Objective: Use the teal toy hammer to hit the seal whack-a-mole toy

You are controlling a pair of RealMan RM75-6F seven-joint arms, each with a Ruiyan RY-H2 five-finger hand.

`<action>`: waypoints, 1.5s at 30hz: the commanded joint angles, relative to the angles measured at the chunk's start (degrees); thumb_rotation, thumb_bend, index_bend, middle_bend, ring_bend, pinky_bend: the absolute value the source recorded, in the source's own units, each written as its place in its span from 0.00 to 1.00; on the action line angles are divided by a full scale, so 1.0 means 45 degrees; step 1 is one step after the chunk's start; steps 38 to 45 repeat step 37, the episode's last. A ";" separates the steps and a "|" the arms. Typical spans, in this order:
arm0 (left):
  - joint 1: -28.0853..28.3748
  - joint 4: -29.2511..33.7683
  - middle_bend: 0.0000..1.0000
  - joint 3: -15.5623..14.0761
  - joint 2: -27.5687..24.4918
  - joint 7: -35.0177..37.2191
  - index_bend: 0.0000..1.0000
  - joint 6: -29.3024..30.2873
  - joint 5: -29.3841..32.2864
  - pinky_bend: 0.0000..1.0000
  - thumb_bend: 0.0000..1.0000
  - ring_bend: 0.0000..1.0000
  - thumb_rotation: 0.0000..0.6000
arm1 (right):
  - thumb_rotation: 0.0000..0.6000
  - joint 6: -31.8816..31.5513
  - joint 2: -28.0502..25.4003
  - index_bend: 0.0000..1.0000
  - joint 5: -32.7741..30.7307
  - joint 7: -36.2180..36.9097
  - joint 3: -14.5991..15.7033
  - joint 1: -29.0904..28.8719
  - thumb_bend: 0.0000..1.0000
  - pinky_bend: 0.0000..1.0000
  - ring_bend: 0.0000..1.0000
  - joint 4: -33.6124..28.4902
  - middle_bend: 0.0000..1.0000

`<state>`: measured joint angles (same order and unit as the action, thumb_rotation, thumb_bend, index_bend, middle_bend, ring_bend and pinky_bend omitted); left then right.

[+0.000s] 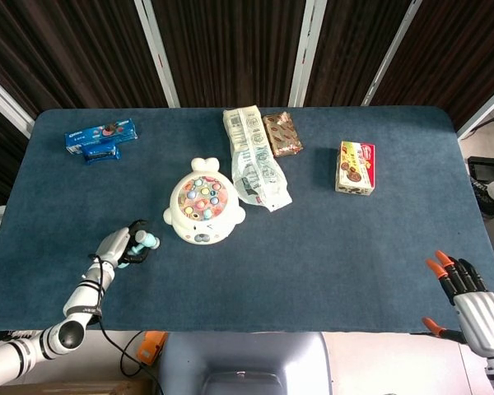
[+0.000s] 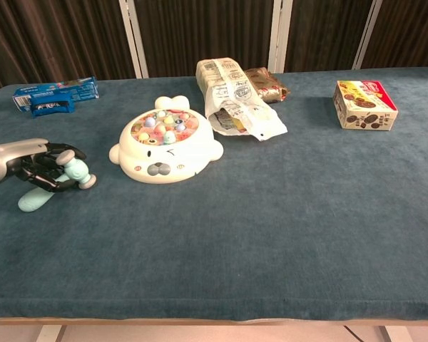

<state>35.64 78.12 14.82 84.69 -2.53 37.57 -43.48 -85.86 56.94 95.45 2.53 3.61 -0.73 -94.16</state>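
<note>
The white seal whack-a-mole toy [image 1: 202,211] [image 2: 164,146], with coloured pegs on top, sits left of the table's middle. The teal toy hammer [image 1: 142,241] [image 2: 58,182] is left of it, a short gap away. My left hand [image 1: 115,245] [image 2: 25,161] holds the hammer, dark fingers curled around it just below the grey-faced head. In the chest view the handle slants down toward the front edge, its rounded end low over the cloth. My right hand [image 1: 468,298] hovers over the table's front right corner, fingers spread and holding nothing. It shows only in the head view.
Blue cookie packs [image 1: 101,138] [image 2: 55,94] lie at the back left. A white printed bag [image 1: 253,156] [image 2: 235,96] and a brown snack pack [image 1: 281,134] lie right behind the seal. A cookie box [image 1: 356,168] [image 2: 365,105] stands at the back right.
</note>
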 commanded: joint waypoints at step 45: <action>-0.6758 0.1053 0.00 -0.4705 -0.2891 0.1372 0.01 1.2495 -1.1911 0.00 0.36 0.00 1.00 | 1.00 0.0356 0.0488 0.00 0.0026 -0.1223 0.0039 -0.0120 0.30 0.00 0.00 -0.0134 0.00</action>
